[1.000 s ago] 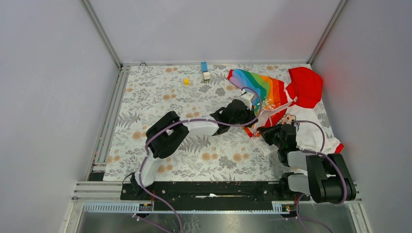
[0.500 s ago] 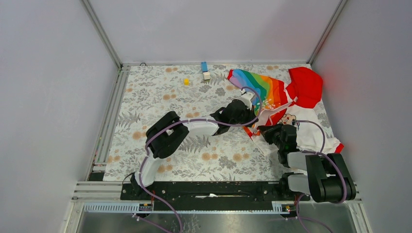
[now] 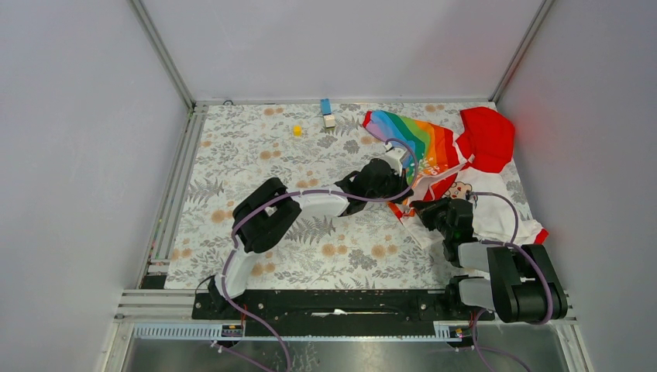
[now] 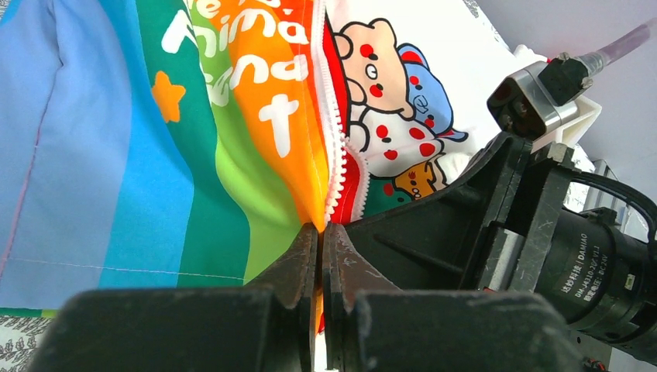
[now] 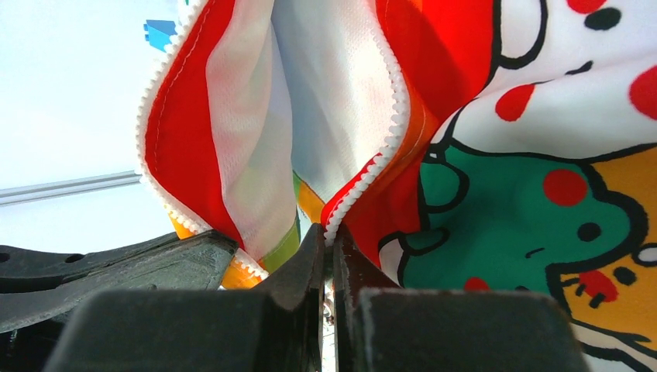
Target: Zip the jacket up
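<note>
The jacket (image 3: pixel 434 151) lies at the table's far right, rainbow panel spread, red hood (image 3: pixel 490 133) at the back. My left gripper (image 3: pixel 393 184) is shut on the orange front edge (image 4: pixel 306 178) of the jacket beside its white zipper teeth (image 4: pixel 333 147). My right gripper (image 3: pixel 428 211) is shut on the other front edge, pinching the white zipper teeth (image 5: pixel 372 167) by the cartoon-print panel (image 5: pixel 527 225). The two front edges hang apart, showing the white mesh lining (image 5: pixel 318 101). The right arm's wrist (image 4: pixel 542 232) sits close to my left gripper (image 4: pixel 321 232).
A small blue and white block (image 3: pixel 328 113) and a tiny yellow piece (image 3: pixel 297 130) lie at the back of the floral table cover (image 3: pixel 256 155). Grey walls close in the left, back and right sides.
</note>
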Robot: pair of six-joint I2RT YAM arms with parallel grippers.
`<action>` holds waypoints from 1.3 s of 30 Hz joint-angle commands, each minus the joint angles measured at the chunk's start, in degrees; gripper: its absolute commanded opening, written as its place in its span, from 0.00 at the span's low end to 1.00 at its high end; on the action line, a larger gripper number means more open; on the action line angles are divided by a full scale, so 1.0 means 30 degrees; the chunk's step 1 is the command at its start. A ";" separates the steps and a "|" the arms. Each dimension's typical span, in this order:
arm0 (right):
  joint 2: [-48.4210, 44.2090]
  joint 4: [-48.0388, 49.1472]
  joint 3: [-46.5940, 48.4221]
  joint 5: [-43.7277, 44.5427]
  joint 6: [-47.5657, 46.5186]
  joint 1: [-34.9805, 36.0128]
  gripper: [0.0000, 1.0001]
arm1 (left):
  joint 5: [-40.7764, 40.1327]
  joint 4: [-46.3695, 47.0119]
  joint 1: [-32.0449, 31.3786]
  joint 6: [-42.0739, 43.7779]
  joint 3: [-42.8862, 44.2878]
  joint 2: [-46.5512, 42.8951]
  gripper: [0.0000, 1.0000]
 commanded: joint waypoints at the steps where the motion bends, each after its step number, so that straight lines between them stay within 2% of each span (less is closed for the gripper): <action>1: -0.0305 0.0795 -0.0073 0.0748 -0.0422 0.0121 0.00 | 0.0462 0.0669 -0.0060 -0.0212 0.0602 -0.0067 0.00; 39: 0.0232 0.1459 -0.0051 0.0121 -0.0540 0.0121 0.00 | 0.0376 0.1012 -0.0006 0.0276 0.0646 -0.0059 0.00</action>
